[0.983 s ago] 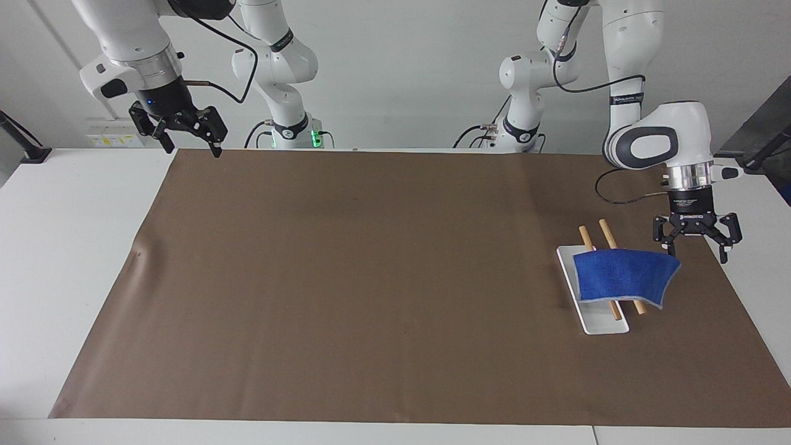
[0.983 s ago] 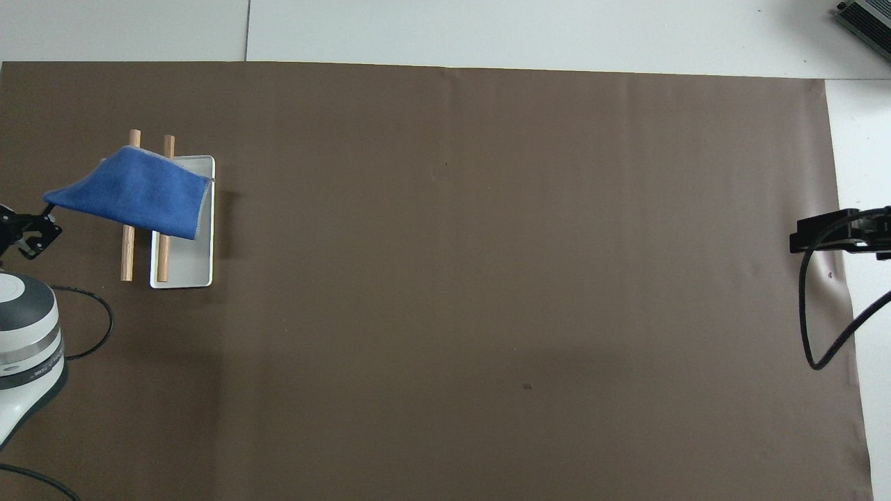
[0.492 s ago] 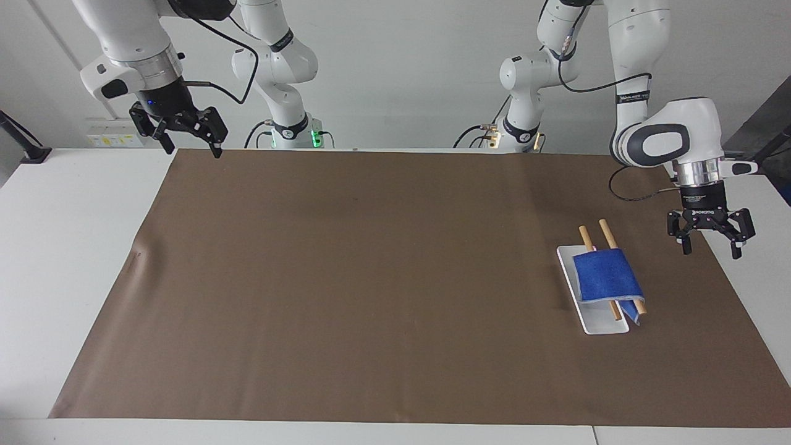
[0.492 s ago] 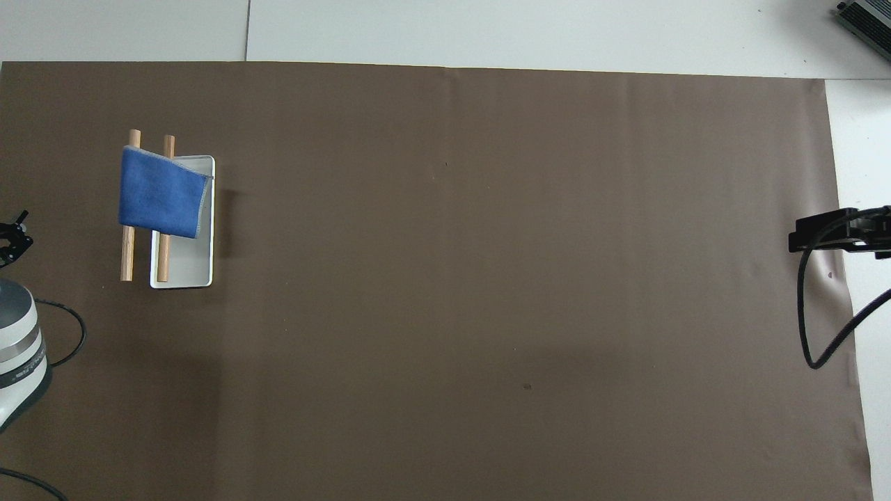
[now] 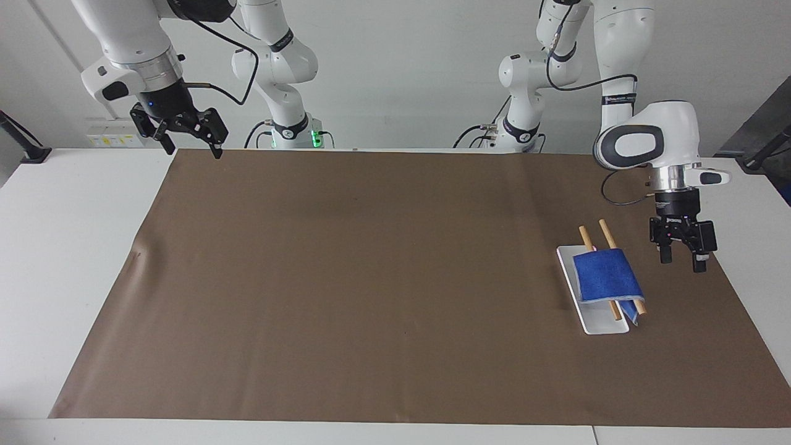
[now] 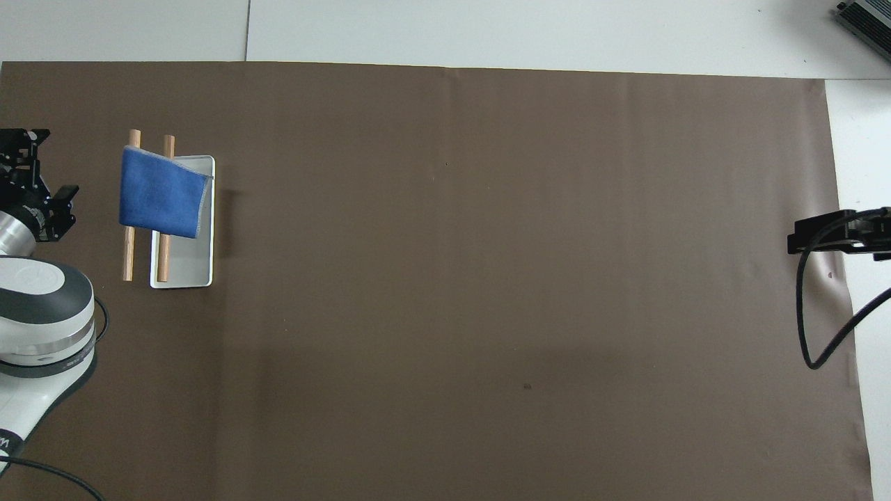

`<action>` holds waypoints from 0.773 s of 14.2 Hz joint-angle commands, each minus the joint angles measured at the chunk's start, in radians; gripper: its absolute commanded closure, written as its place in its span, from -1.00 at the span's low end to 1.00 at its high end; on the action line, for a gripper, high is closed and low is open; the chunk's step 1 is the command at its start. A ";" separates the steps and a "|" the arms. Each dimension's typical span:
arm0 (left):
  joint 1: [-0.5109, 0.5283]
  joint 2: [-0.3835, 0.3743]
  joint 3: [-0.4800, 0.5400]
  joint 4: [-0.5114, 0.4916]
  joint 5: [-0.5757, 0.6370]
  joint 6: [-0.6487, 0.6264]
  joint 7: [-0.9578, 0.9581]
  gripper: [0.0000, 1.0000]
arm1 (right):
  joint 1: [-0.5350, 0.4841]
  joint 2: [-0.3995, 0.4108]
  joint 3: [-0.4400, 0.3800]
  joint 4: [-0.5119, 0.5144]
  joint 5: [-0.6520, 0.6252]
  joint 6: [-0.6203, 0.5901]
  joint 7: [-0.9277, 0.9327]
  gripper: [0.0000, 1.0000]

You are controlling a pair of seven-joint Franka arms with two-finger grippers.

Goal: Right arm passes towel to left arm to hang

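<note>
White surface (image 5: 74,259) w/ big brown mat (image 5: 371,278) covering most of it. On the mat, twd left arm's end: white tray (image 5: 602,321) w/ two wooden rods (image 5: 607,233) across it.

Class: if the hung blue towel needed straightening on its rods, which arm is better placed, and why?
Probably the left: left gripper hangs open beside blue terry towel; right gripper waits at the other end.

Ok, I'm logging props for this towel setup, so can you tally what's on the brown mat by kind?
Blue towel: 1, draped over both rods
Wooden rods: 2
White tray: 1
Total: 4 things, all at the left arm's end of the brown mat
</note>
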 commanded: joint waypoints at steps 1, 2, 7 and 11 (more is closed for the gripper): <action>-0.041 -0.010 0.010 0.046 -0.015 -0.005 0.169 -1.00 | -0.015 -0.003 0.005 0.014 0.027 -0.033 0.019 -1.00; -0.053 -0.014 0.007 0.060 -0.015 -0.005 0.243 -1.00 | -0.016 0.023 0.005 0.049 0.029 -0.050 0.019 -1.00; -0.131 -0.084 0.007 0.068 -0.015 -0.007 0.464 -1.00 | -0.010 -0.004 0.005 -0.001 0.033 -0.047 0.023 -1.00; -0.139 -0.124 0.005 0.092 -0.009 -0.016 0.539 -1.00 | -0.001 -0.009 0.008 -0.010 0.026 -0.036 0.019 -1.00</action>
